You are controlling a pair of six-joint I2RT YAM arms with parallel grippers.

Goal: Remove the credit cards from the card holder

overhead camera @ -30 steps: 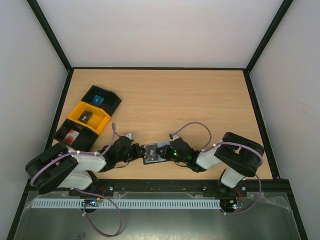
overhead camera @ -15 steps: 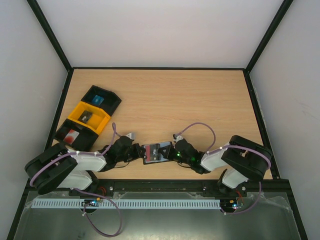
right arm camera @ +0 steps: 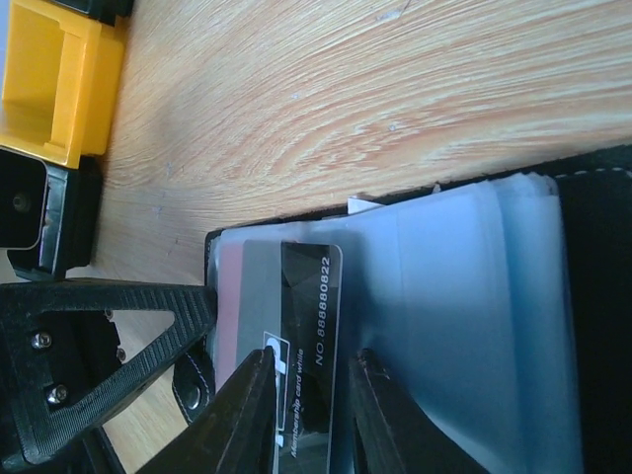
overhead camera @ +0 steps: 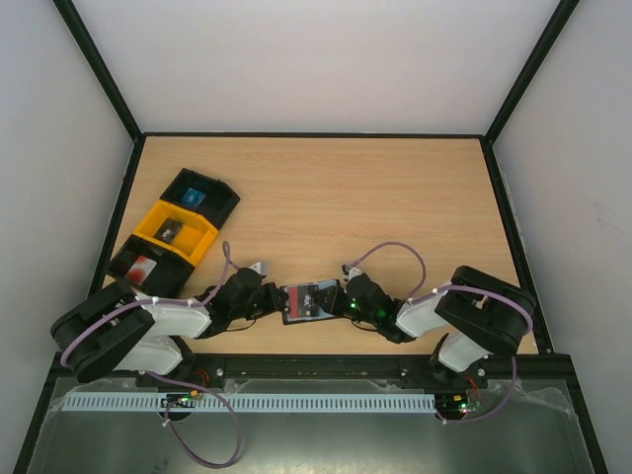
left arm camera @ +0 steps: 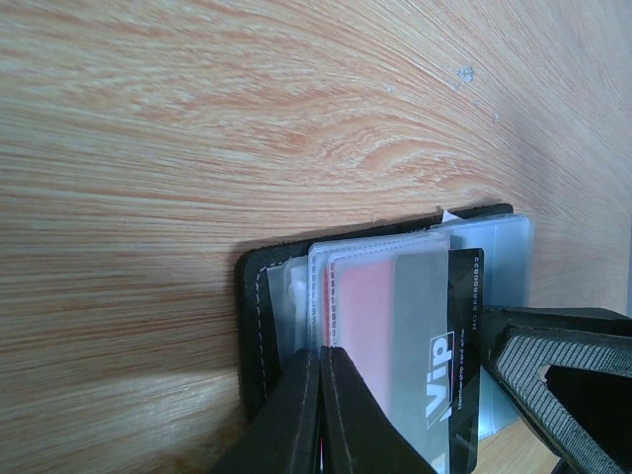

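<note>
The card holder (overhead camera: 308, 301) lies open on the table between my two grippers, its clear sleeves (right arm camera: 464, 296) fanned out. A red card (left arm camera: 360, 306) sits inside one sleeve. A black credit card (right arm camera: 311, 286) printed with white numbers sticks partway out of a sleeve. My right gripper (right arm camera: 314, 357) is open, its fingers standing either side of the card's exposed strip. My left gripper (left arm camera: 321, 354) is shut, its tips resting on the sleeves at the holder's stitched left edge (left arm camera: 255, 316).
Three open trays stand in a row at the table's left. The black one (overhead camera: 202, 197) holds a blue card, the yellow one (overhead camera: 178, 232) a dark card, and the near black one (overhead camera: 148, 265) a red card. The table's front edge lies just on the near side of both grippers.
My right gripper drew back to the right with the black card, sliding it partway out, then opened its jaws. The holder's face now shows red. The left gripper has stayed shut and still.
</note>
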